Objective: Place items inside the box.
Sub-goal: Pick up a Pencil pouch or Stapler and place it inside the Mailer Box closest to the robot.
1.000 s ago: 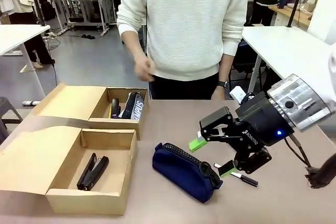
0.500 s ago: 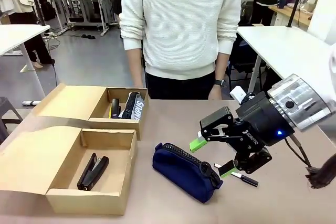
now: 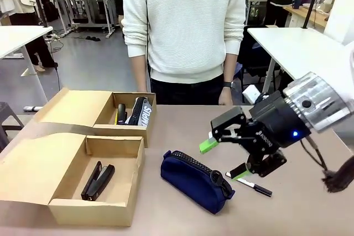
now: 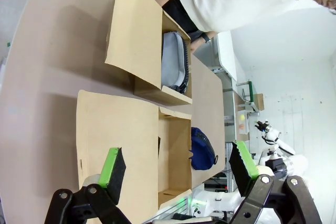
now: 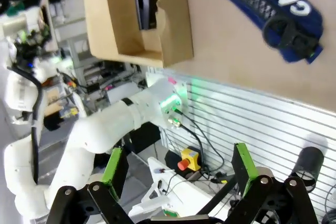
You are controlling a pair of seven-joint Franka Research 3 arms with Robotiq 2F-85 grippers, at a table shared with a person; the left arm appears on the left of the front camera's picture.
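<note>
Front view: black two-finger right gripper (image 3: 225, 159) spread wide, holding nothing, navy-blue zip pencil pouch (image 3: 196, 179) just beside it at 8 o'clock. Long brown cardboard box (image 3: 91, 212), at 9 o'clock, contains one black stapler (image 3: 98, 181). Empty left gripper (image 4: 177, 163) likewise spread.

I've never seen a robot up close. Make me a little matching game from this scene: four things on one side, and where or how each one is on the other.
Things:
1. stapler
2. blue pouch
3. marker
4. right gripper

Places or states:
a. open, above the table
b. lying inside the nearer box
c. on the table, right beside that box
d. on the table, just right of the pouch

Pairs: 1-b, 2-c, 3-d, 4-a
</note>
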